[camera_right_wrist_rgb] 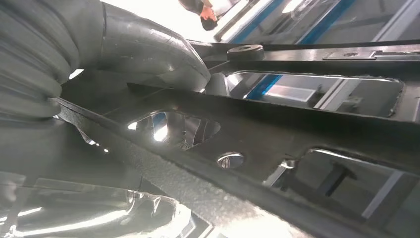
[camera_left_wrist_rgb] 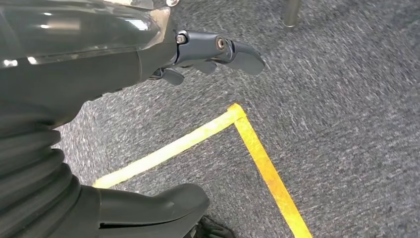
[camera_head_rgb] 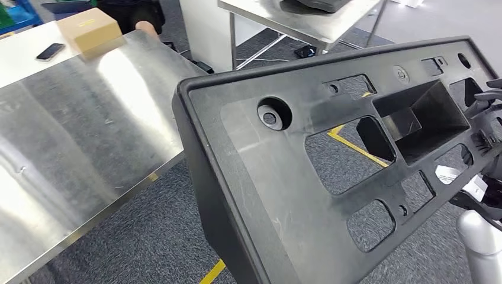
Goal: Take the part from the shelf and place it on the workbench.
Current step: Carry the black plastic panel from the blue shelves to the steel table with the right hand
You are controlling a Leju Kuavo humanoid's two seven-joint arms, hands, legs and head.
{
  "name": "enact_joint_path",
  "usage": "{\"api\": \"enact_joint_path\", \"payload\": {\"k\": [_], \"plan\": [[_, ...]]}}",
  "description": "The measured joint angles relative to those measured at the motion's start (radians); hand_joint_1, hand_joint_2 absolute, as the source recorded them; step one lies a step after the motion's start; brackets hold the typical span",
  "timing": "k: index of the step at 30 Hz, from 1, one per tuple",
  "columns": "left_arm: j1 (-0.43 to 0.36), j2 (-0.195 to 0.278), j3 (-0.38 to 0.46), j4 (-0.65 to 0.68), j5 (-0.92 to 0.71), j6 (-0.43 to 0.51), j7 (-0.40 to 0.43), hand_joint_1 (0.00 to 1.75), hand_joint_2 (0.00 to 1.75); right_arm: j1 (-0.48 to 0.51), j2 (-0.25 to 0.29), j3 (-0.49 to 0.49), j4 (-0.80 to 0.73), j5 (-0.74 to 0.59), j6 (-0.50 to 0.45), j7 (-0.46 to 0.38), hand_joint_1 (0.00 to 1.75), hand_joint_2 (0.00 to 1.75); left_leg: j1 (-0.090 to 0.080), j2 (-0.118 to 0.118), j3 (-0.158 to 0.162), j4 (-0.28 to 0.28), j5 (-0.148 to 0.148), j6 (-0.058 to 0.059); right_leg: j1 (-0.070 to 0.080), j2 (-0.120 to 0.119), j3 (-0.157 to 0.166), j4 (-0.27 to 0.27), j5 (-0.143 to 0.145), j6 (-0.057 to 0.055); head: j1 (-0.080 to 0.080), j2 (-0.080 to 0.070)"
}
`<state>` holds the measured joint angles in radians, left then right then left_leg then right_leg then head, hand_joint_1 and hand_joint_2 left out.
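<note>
The part [camera_head_rgb: 284,171] is a large black plastic panel with several cut-outs. It hangs tilted in the air across the right half of the head view, over grey carpet. My right hand [camera_head_rgb: 486,127] grips its far right end, fingers through an opening. Close up, the right wrist view has the part [camera_right_wrist_rgb: 297,129] running across, with my right hand [camera_right_wrist_rgb: 133,54] wrapped on it, thumb over its edge. The steel workbench [camera_head_rgb: 77,130] lies to the left, its edge just beside the part's left corner. My left hand [camera_left_wrist_rgb: 208,54] hangs over the carpet, holding nothing, fingers loosely extended.
On the workbench's far end sit a cardboard box [camera_head_rgb: 89,29] and a black phone [camera_head_rgb: 51,51]. A person's hand [camera_head_rgb: 145,26] rests beyond the box. Another steel table [camera_head_rgb: 296,21] stands behind. Yellow tape lines [camera_left_wrist_rgb: 247,144] cross the carpet.
</note>
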<state>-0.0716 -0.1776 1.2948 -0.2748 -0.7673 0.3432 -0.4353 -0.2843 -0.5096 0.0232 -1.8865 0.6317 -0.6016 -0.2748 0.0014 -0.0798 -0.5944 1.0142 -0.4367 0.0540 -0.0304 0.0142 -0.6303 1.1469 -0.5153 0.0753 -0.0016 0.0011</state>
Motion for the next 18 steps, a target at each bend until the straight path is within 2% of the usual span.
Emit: {"api": "enact_joint_path", "payload": {"k": [1, 2, 3, 5, 7, 8, 9, 11, 13, 15, 17, 18], "plan": [[0.0, 0.001, -0.001, 0.002, -0.002, -0.001, 0.0, 0.0, 1.75, -0.003, -0.003, 0.005, 0.0, 0.002, 0.001, 0.004, 1.75, 1.75, 0.0, -0.012, -0.002, 0.005, -0.003, -0.006, -0.003, 0.013, 0.029, -0.063, 0.025, 0.006, 0.001, 0.0], [0.0, 0.003, -0.003, 0.003, -0.004, -0.001, 0.0, 0.0, 1.75, -0.005, -0.006, 0.01, -0.001, 0.004, 0.003, 0.008, 1.75, 1.75, 0.0, -0.022, -0.006, 0.009, -0.005, -0.013, -0.006, 0.022, 0.048, -0.103, 0.04, 0.005, 0.001, 0.0], [0.001, 0.005, -0.004, 0.004, -0.006, -0.002, -0.001, 0.0, 1.75, -0.007, -0.009, 0.015, -0.001, 0.006, 0.007, 0.012, 1.75, 1.75, -0.001, -0.029, -0.011, 0.011, -0.006, -0.02, -0.005, 0.027, 0.055, -0.118, 0.044, -0.002, 0.001, 0.0], [0.003, 0.007, -0.005, 0.006, -0.008, -0.002, -0.001, 0.0, 1.75, -0.011, -0.013, 0.024, -0.002, 0.011, 0.014, 0.016, 1.75, 1.75, 0.0, -0.039, -0.017, 0.011, -0.003, -0.03, -0.003, 0.011, 0.054, -0.117, 0.048, -0.018, 0.0, 0.0], [0.003, 0.009, -0.006, 0.008, -0.008, -0.002, -0.001, 0.0, 1.75, -0.017, -0.016, 0.033, -0.002, 0.014, 0.016, 0.018, 1.75, 1.75, 0.0, -0.005, -0.029, 0.036, -0.021, -0.038, -0.005, -0.004, 0.056, -0.119, 0.049, -0.032, -0.004, 0.0], [0.002, 0.01, -0.006, 0.009, -0.008, -0.002, -0.001, 0.0, 1.75, -0.02, -0.019, 0.037, -0.003, 0.014, 0.016, 0.018, 1.75, 1.75, 0.0, 0.022, -0.048, 0.077, -0.046, -0.042, -0.006, -0.013, 0.058, -0.12, 0.048, -0.039, -0.007, 0.0], [0.001, 0.01, -0.006, 0.01, -0.009, -0.002, -0.001, 0.0, 1.75, -0.021, -0.021, 0.04, -0.003, 0.014, 0.017, 0.019, 1.75, 1.75, 0.0, 0.05, -0.078, 0.136, -0.078, -0.046, -0.004, -0.023, 0.058, -0.12, 0.047, -0.045, -0.01, 0.0], [0.0, 0.01, -0.008, 0.012, -0.01, -0.002, -0.001, 0.0, 1.75, -0.023, -0.024, 0.045, -0.003, 0.015, 0.02, 0.021, 1.75, 1.75, 0.003, 0.071, -0.146, 0.265, -0.13, -0.05, 0.001, -0.044, 0.059, -0.12, 0.044, -0.052, -0.012, 0.0], [0.0, 0.01, -0.012, 0.014, -0.013, -0.004, -0.001, 0.0, 1.75, -0.028, -0.025, 0.055, -0.002, 0.018, 0.029, 0.025, 1.75, 1.75, 0.003, 0.075, -0.173, 0.307, -0.129, -0.05, 0.003, -0.061, 0.06, -0.12, 0.042, -0.054, -0.012, 0.0], [0.001, 0.01, -0.014, 0.015, -0.014, -0.006, -0.001, 0.0, 1.75, -0.032, -0.025, 0.06, -0.002, 0.021, 0.035, 0.028, 1.75, 1.75, 0.003, 0.076, -0.171, 0.297, -0.114, -0.05, 0.004, -0.068, 0.06, -0.12, 0.042, -0.055, -0.012, 0.0], [0.001, 0.011, -0.014, 0.015, -0.014, -0.006, -0.001, 0.0, 1.75, -0.033, -0.025, 0.061, -0.002, 0.021, 0.036, 0.028, 1.75, 1.75, 0.003, 0.076, -0.169, 0.294, -0.111, -0.05, 0.004, -0.069, 0.06, -0.12, 0.042, -0.055, -0.012, 0.0], [0.001, 0.011, -0.014, 0.016, -0.015, -0.006, -0.001, 0.0, 1.75, -0.037, -0.025, 0.064, -0.002, 0.023, 0.038, 0.029, 1.75, 1.75, 0.003, 0.078, -0.158, 0.27, -0.098, -0.048, 0.004, -0.071, 0.061, -0.12, 0.041, -0.055, -0.012, 0.0]]}}
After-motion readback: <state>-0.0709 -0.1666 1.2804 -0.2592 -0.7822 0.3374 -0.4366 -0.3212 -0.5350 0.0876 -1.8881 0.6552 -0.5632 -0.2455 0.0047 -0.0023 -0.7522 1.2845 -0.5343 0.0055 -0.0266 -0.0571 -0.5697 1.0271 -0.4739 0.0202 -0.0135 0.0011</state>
